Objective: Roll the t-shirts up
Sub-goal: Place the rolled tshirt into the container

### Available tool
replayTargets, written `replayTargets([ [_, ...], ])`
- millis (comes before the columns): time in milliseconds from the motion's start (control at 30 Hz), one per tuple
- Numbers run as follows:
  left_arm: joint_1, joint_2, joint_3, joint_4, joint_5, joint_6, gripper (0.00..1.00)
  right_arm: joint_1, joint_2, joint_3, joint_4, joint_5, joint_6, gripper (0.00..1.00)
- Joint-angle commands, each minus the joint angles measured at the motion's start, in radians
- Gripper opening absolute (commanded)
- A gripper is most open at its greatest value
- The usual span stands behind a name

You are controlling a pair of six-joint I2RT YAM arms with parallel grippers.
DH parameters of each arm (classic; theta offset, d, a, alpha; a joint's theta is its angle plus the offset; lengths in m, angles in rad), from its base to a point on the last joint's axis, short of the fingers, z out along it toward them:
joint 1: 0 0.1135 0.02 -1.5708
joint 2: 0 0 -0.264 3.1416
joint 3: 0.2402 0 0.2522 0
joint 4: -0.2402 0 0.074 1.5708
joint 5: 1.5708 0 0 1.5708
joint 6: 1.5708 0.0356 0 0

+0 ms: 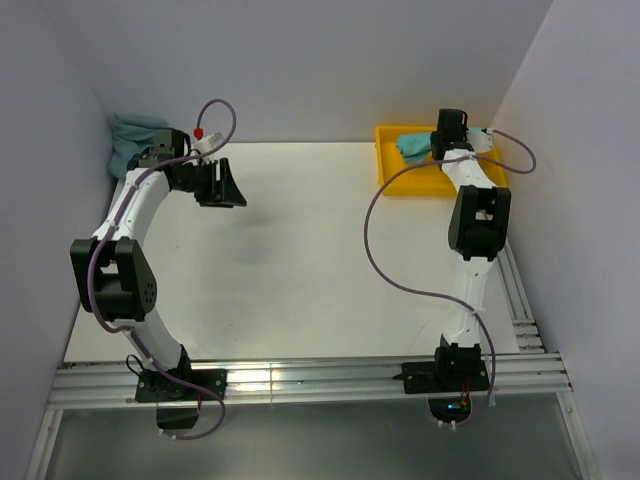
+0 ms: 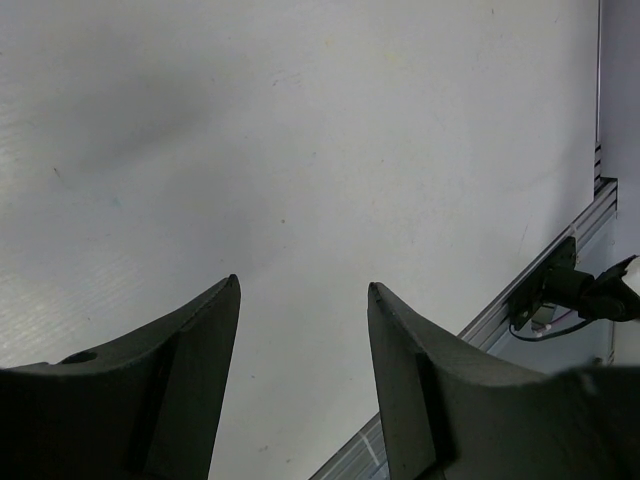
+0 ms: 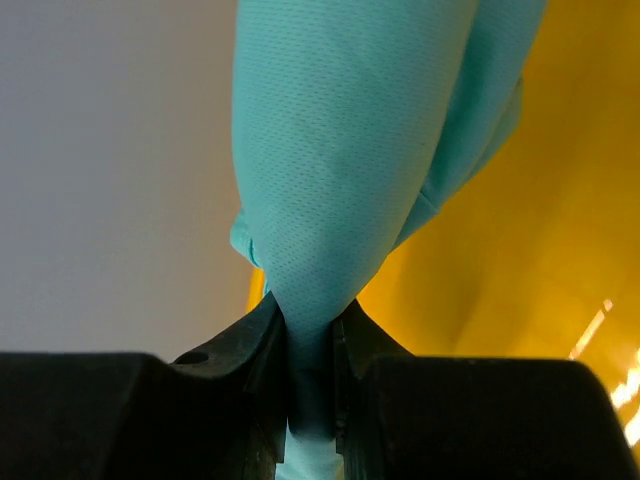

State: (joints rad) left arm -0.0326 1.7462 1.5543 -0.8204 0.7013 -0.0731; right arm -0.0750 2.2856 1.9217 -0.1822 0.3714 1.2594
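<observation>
Mint-turquoise t-shirt (image 3: 330,180) bunching at yellow tray (image 1: 405,182), table's far right corner; right gripper (image 3: 310,335) pinching thin fold. Soft, light, floppy; hem grip likely handling better. Left gripper (image 2: 303,300) hovering half-open, empty. Grey-teal t-shirt (image 1: 135,140) lying at far left corner.

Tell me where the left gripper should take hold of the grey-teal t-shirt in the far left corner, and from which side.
Probably a raised fold on the table-facing edge of the grey-teal t-shirt, coming from above and the right. It lies bunched against the corner walls, which shut off its other sides. The left gripper is open and empty.
</observation>
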Motion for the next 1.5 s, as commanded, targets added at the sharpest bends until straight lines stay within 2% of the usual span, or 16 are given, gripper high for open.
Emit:
replayTargets([
  [0, 0.0, 0.016, 0.029, 0.024, 0.046, -0.017, 0.59, -0.029, 0.115, 0.164, 0.009, -0.055, 0.066, 0.0],
  [67, 0.0, 0.029, 0.03, 0.027, 0.052, -0.025, 0.59, -0.043, 0.165, 0.203, 0.026, -0.11, 0.101, 0.0],
  [200, -0.004, 0.044, 0.033, 0.038, 0.056, -0.037, 0.59, -0.048, 0.253, 0.287, 0.041, -0.127, 0.112, 0.0],
  [600, -0.016, 0.065, 0.05, 0.03, 0.059, -0.034, 0.59, -0.063, 0.376, 0.332, 0.118, -0.206, 0.178, 0.01],
  [700, -0.02, 0.068, 0.053, 0.027, 0.066, -0.033, 0.59, -0.063, 0.396, 0.338, 0.135, -0.207, 0.181, 0.14],
  [733, -0.021, 0.068, 0.055, 0.027, 0.064, -0.033, 0.59, -0.063, 0.399, 0.339, 0.138, -0.207, 0.181, 0.25],
  [867, -0.024, 0.07, 0.062, 0.023, 0.066, -0.03, 0.59, -0.063, 0.399, 0.33, 0.164, -0.213, 0.16, 0.48],
  [933, -0.029, 0.073, 0.067, 0.024, 0.066, -0.03, 0.59, -0.063, 0.377, 0.294, 0.179, -0.218, 0.147, 0.64],
  [1000, -0.03, 0.076, 0.072, 0.023, 0.069, -0.031, 0.59, -0.063, 0.347, 0.258, 0.216, -0.223, 0.135, 0.7],
  [1100, -0.035, 0.079, 0.078, 0.026, 0.07, -0.034, 0.59, -0.066, 0.286, 0.202, 0.231, -0.213, 0.124, 0.72],
  [1200, -0.035, 0.085, 0.092, 0.014, 0.075, -0.031, 0.6, -0.071, 0.221, 0.146, 0.233, -0.21, 0.118, 0.83],
  [1267, -0.035, 0.087, 0.105, 0.01, 0.07, -0.028, 0.6, -0.072, 0.187, 0.116, 0.234, -0.215, 0.117, 0.84],
  [1333, -0.035, 0.09, 0.121, 0.004, 0.072, -0.027, 0.6, -0.075, 0.131, 0.054, 0.257, -0.226, 0.12, 0.9],
  [1467, -0.035, 0.101, 0.153, -0.019, 0.072, -0.013, 0.6, -0.08, 0.026, -0.042, 0.277, -0.253, 0.089, 0.92],
])
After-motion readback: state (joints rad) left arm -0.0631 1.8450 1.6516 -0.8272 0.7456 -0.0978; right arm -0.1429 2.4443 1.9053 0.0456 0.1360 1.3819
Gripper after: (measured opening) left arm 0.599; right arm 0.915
